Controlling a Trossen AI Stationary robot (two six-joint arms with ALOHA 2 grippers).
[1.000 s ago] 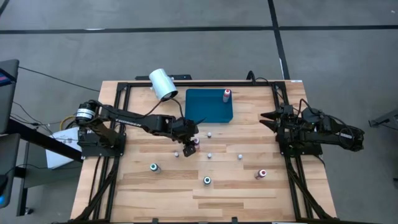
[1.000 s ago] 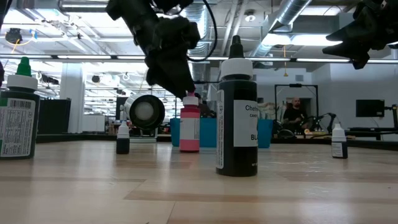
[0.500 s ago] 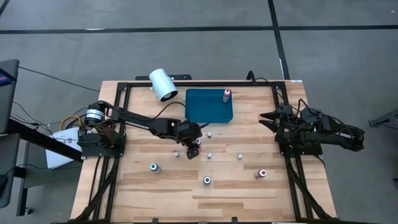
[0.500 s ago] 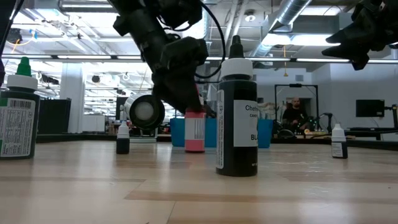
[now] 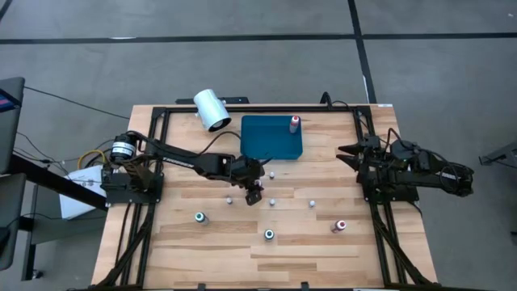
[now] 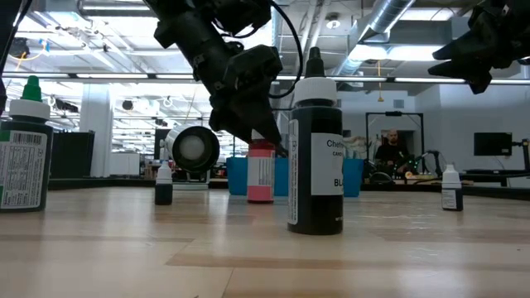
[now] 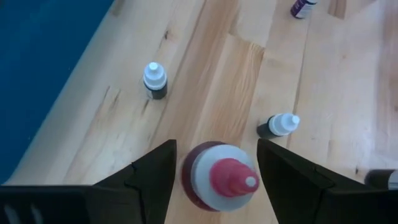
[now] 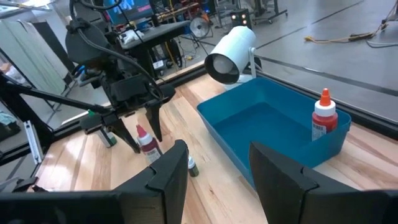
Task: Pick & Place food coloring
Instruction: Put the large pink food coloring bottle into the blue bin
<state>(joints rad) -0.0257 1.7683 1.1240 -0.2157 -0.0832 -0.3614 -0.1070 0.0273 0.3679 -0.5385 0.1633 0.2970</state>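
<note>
Four cameras covered the scene. One hung overhead, looking straight down on the whole wooden table [image 5: 202, 250] from far off. One sat at tabletop level, facing across the boards into the room behind, very near a black bottle [image 6: 315, 153]. The left wrist camera looked steeply down, close above a red-topped bottle [image 7: 221, 177] between the left gripper [image 7: 214, 180] fingers. The right wrist camera faced across the table from farther back, sharing that bottle and the blue tray [image 8: 273, 134] with the overhead view.

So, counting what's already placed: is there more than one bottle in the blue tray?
No, the blue tray holds a single red-topped bottle in one corner, nothing else.
</note>
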